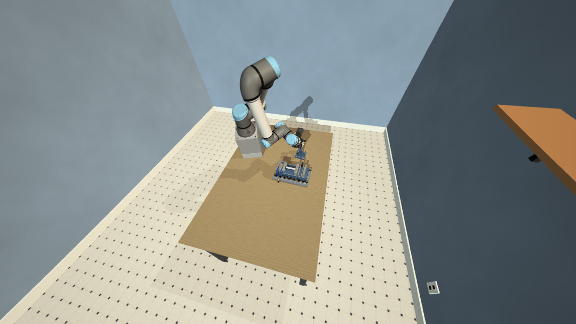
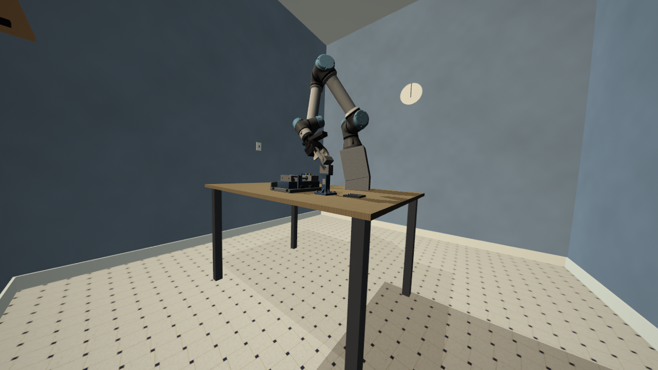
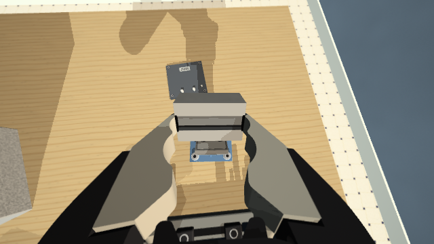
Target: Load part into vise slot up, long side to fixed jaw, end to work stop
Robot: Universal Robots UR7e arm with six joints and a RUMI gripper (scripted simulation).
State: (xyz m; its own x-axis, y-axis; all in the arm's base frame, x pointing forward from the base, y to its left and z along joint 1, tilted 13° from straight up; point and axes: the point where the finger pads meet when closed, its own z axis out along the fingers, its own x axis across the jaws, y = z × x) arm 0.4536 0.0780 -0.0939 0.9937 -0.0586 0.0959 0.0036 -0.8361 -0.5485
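My gripper [image 3: 210,114] is shut on the part [image 3: 209,116], a grey block gripped by its two ends. A dark slot line runs along the face turned toward the wrist camera. The part hangs above the blue-based V-block [image 3: 210,151], a little clear of it. In the exterior view the gripper [image 2: 325,159] holds the part just above the V-block [image 2: 325,184]. The empty dark infeed plate [image 3: 186,80] lies on the table beyond. The vise [image 1: 292,173] stands on the table, apart from the gripper, also in the exterior view [image 2: 295,182].
The robot's grey pedestal [image 1: 248,146] stands at the table's back left and shows at the left edge of the wrist view [image 3: 11,173]. The table's right edge [image 3: 305,74] is close to the infeed plate.
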